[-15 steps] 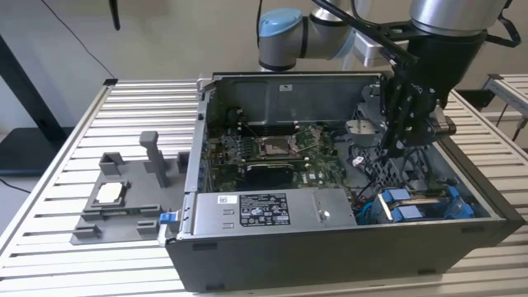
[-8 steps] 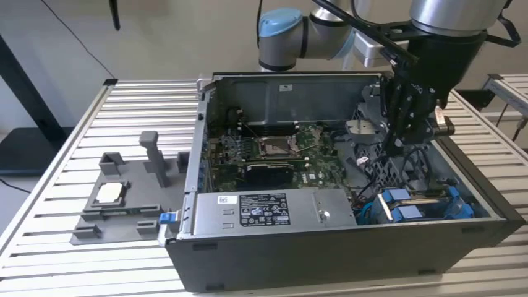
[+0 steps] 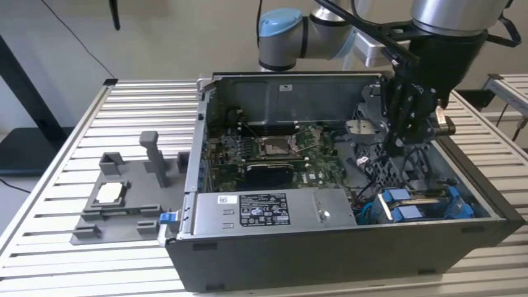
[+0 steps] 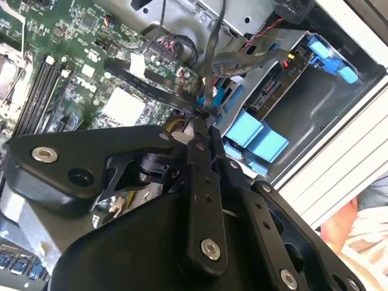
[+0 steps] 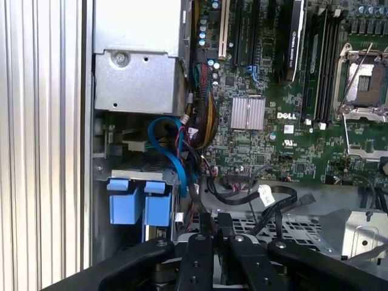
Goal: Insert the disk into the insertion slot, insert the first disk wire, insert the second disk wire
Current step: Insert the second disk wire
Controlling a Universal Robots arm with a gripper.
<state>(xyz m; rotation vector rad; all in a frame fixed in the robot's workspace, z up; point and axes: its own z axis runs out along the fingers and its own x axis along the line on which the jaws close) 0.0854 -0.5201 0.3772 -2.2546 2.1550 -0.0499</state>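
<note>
The disk (image 3: 422, 194) lies in the insertion slot (image 3: 467, 199) at the case's front corner, on the exterior view's right, with its blue carrier tabs (image 3: 410, 213) facing up. Both wrist views show those tabs (image 4: 255, 137) (image 5: 137, 207) beside the grey cage (image 4: 318, 91). My gripper (image 3: 397, 150) hangs inside the case, just behind the slot. Its fingertips (image 4: 205, 118) (image 5: 212, 223) are shut on a thin black disk wire (image 4: 213, 60) that runs off toward the cable bundle (image 5: 193, 182) by the disk.
The green motherboard (image 3: 272, 151) with its square processor socket (image 3: 272, 146) fills the case's middle. A grey labelled power-supply box (image 3: 264, 209) sits along the front. A grey fixture (image 3: 115, 204) stands on the slatted table (image 3: 58, 185) at the exterior view's left.
</note>
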